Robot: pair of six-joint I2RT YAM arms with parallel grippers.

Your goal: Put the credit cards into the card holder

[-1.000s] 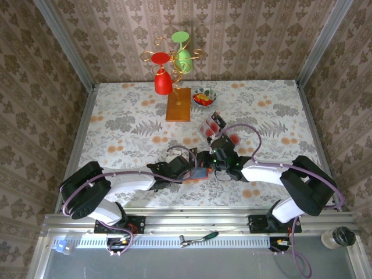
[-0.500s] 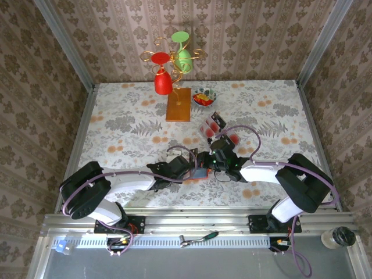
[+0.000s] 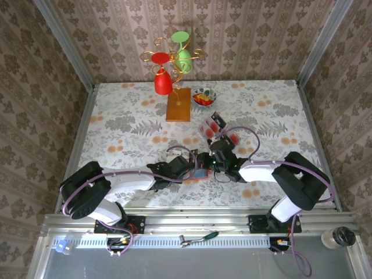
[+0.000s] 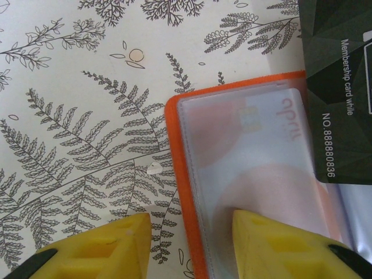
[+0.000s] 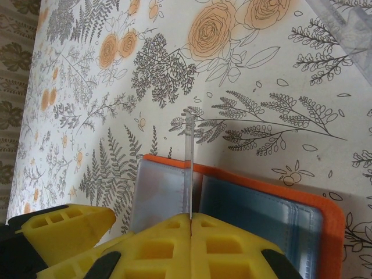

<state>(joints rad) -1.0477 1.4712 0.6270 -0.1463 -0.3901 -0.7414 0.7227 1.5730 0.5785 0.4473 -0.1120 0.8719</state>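
Note:
The orange card holder (image 3: pixel 200 173) lies open on the floral cloth between both grippers. My left gripper (image 4: pixel 192 244) stands open astride its left orange edge (image 4: pixel 177 174). One of its fingertips (image 4: pixel 273 238) rests on a clear sleeve holding a pale card with pink blotches (image 4: pixel 250 157); the other is over the cloth. My right gripper (image 5: pixel 190 218) is shut on a black credit card (image 4: pixel 340 87) with white print. That card stands edge-on (image 5: pixel 189 168) over the card holder's (image 5: pixel 261 180) sleeves. In the top view my right gripper (image 3: pixel 209 164) meets my left gripper (image 3: pixel 190 168) at the holder.
A clear plastic tray (image 3: pixel 218 129) with red cards sits just behind the right gripper. Farther back stand a wooden stand (image 3: pixel 178 104) hung with red and green glasses and a small bowl (image 3: pixel 203 96). Walls close the table's sides.
The right arm has sunk slightly toward the holder. The left arm and the holder have stayed put.

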